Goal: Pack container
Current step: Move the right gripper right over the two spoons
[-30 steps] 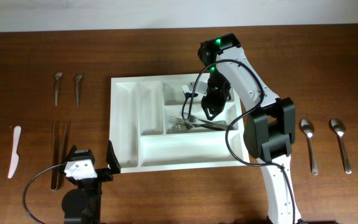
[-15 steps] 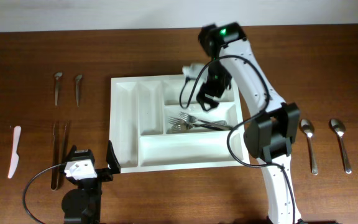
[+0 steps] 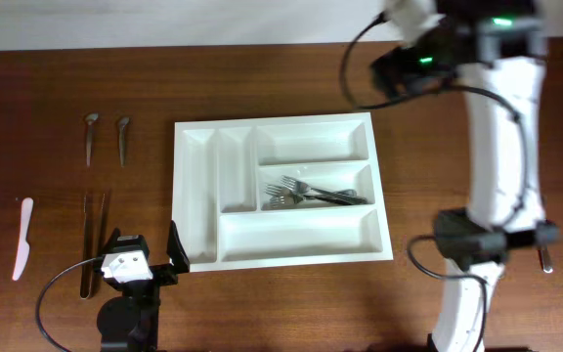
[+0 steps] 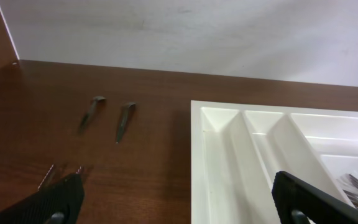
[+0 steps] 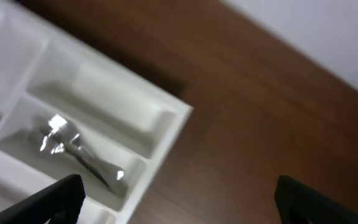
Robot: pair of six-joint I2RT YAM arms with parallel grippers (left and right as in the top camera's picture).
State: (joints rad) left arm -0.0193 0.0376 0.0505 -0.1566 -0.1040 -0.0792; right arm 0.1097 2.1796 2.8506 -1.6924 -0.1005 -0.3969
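The white container (image 3: 195, 196) lies mid-table, with several forks (image 3: 311, 194) in its middle crosswise compartment. My right gripper (image 3: 387, 70) hangs blurred above the table beyond the container's far right corner. In the right wrist view it is open (image 5: 179, 208) with nothing between its fingers, and looks down on the container's corner (image 5: 166, 121) and the forks (image 5: 73, 149). My left gripper (image 3: 145, 244) rests open at the container's near left corner. In the left wrist view its empty gap (image 4: 179, 208) spans the container's left rim (image 4: 197, 155).
Two small spoons (image 3: 91, 137) (image 3: 123, 137) lie far left, also seen in the left wrist view (image 4: 92, 111). Tongs (image 3: 93, 240) and a white plastic knife (image 3: 22, 238) lie further left. A spoon handle (image 3: 545, 256) shows beside the right arm.
My right gripper opened, left the forks in the middle compartment, rose and swung up and right, away from the container. The left arm has not moved.
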